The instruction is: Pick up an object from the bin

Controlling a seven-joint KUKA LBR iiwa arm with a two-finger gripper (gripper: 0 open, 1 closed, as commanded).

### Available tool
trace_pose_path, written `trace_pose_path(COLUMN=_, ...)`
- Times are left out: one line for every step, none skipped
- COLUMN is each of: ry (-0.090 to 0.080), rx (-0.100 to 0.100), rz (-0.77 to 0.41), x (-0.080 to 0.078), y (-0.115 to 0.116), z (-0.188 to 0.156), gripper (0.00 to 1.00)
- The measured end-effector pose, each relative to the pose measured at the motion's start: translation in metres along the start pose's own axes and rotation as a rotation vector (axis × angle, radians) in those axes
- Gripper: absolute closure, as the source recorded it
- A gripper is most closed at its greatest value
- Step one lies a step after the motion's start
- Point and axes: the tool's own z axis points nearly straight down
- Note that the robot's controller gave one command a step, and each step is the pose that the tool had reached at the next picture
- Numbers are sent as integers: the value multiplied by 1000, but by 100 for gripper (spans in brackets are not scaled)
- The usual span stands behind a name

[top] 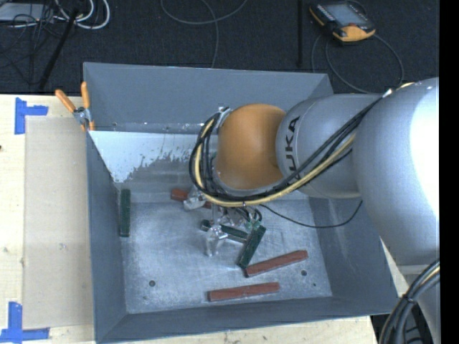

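My gripper (213,246) is low over the bin floor near the middle, its metal parts showing under the arm's orange cover. A dark green bar (252,246) lies tilted just to the right of it, its upper end against the gripper's metal. Right of that bar a reddish-brown stick (277,262) rests slanted on the floor. A second reddish-brown stick (243,291) lies nearly level toward the front wall. I see nothing held in the gripper.
Another dark green bar (124,211) lies upright along the left wall. A small reddish piece (178,193) sits near the back slope. The arm's bulk covers the bin's right side.
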Motion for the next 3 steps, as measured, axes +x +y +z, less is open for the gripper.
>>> trace_pose_path(ry=0, rx=0, rz=0, x=0, y=0, z=0, gripper=0)
trace_pose_path(ry=-3, rx=0, rz=-16, x=47, y=-87, z=-3, gripper=100)
trace_pose_path(ry=-3, rx=0, rz=-16, x=47, y=-87, z=-3, gripper=100)
